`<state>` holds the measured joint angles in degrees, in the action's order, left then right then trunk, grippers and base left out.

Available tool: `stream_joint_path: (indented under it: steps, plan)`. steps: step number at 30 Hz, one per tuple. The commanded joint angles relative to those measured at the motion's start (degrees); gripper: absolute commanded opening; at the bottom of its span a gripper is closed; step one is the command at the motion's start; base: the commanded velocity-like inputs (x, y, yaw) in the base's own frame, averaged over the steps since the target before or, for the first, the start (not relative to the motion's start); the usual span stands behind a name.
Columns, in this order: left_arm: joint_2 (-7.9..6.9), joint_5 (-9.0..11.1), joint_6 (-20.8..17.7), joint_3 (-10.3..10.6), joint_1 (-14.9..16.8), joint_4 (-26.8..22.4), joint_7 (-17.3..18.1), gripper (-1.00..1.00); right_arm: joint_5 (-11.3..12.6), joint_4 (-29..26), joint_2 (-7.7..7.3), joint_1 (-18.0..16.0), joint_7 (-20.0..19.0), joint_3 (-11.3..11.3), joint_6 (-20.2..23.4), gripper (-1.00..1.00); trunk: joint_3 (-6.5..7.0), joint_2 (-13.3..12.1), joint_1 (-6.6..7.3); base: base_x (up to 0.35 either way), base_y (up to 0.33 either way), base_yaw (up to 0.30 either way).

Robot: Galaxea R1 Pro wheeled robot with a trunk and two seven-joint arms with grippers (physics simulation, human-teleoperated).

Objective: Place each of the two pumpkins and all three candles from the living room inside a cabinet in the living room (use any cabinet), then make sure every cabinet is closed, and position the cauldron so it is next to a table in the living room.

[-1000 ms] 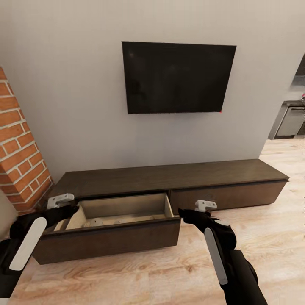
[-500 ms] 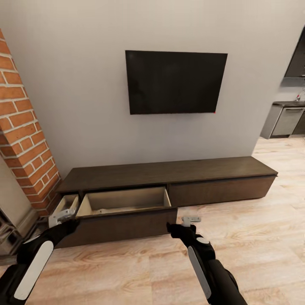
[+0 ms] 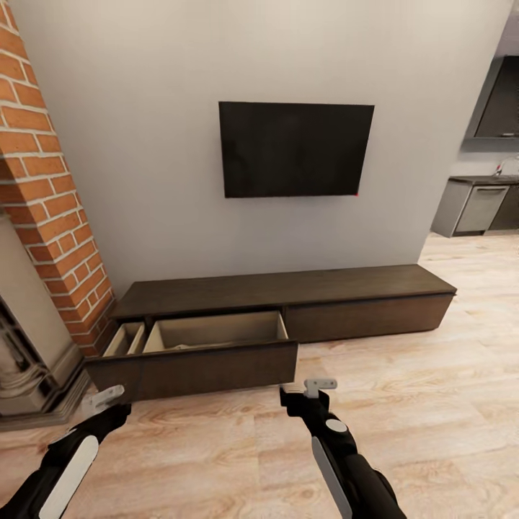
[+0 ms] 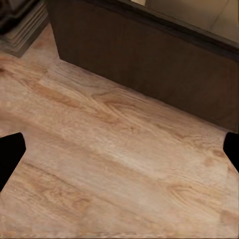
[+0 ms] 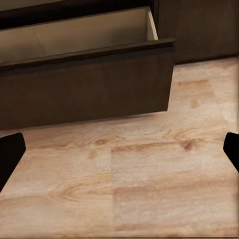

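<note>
The long dark-brown cabinet [image 3: 288, 292] stands against the wall. Its wide left drawer [image 3: 194, 364] is pulled out, with the pale interior [image 3: 216, 330] showing; the front panel hides what lies on the bottom. A narrow compartment at its left, behind the same front panel, also shows. My left gripper [image 3: 101, 398] is open and empty over the floor, short of the drawer front [image 4: 149, 64]. My right gripper [image 3: 308, 388] is open and empty too, near the drawer's right corner [image 5: 164, 74]. The pumpkins, candles, cauldron and table are out of view.
A brick fireplace [image 3: 43, 216] rises at the left, its stone base [image 3: 36, 389] close to my left arm. A dark TV [image 3: 295, 148] hangs above the cabinet. Kitchen units [image 3: 479, 205] show at the far right. Wood floor [image 3: 432, 404] stretches to the right.
The view has pulled back from the cabinet, which now looks smaller and farther. Both grippers have come away from the open drawer and now sit over the floor.
</note>
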<state>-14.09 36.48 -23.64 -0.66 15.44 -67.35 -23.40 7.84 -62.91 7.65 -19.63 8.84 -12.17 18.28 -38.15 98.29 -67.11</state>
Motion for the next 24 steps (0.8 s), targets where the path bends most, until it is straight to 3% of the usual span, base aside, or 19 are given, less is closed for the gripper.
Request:
stream_joint_path:
  steps: [1,8,13,18,21,24]
  plan:
    - [0.33,0.6,0.8,0.2,0.0,1.7,-0.4,1.00,0.6,0.5,0.01,0.0,0.6,-0.2,-0.8,1.00,0.16,-0.4,0.26,-0.234,0.000,0.006]
    - [1.36,0.4,4.9,1.8,0.1,8.8,0.0,1.00,0.5,2.5,0.12,0.0,0.7,-0.7,-2.2,1.00,1.50,-3.2,1.80,-0.096,0.000,0.002]
    - [1.96,0.5,7.0,3.1,0.1,10.5,0.2,1.00,0.5,4.7,0.12,0.0,0.8,-0.7,-3.0,1.00,2.04,-4.4,2.46,-0.005,0.000,0.000]
    - [2.08,0.4,14.7,5.3,0.1,12.6,0.4,1.00,0.0,10.2,0.15,0.0,0.9,-1.0,-7.3,1.00,2.04,-4.4,2.46,0.000,0.000,0.000]
    - [2.06,0.5,19.7,9.8,0.1,15.7,0.4,1.00,-0.2,13.4,0.22,0.0,0.9,-1.3,-10.2,1.00,2.04,-4.4,2.46,0.000,0.000,0.000]
    - [2.10,0.5,26.2,15.7,0.1,20.6,0.4,1.00,-0.3,15.4,0.26,0.0,1.0,-1.6,-12.3,1.00,2.04,-4.4,2.46,0.000,0.000,0.000]
